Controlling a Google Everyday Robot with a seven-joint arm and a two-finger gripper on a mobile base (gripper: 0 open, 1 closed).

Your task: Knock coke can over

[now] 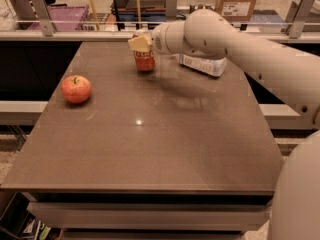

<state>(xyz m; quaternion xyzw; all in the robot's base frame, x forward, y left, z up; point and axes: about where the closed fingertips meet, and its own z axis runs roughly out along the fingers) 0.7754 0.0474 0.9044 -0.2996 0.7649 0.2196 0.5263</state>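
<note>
The coke can (144, 60) is a small red can with white script. It stands near the far edge of the brown table (150, 144), left of centre, roughly upright. My gripper (140, 42) is at the can's top and covers its upper part, touching it. My white arm (240, 39) reaches in from the right, above the table.
A red apple (76, 89) sits at the table's left side. A white bottle (202, 64) lies at the far edge, right of the can and under my arm. A railing and shelves with boxes stand behind the table.
</note>
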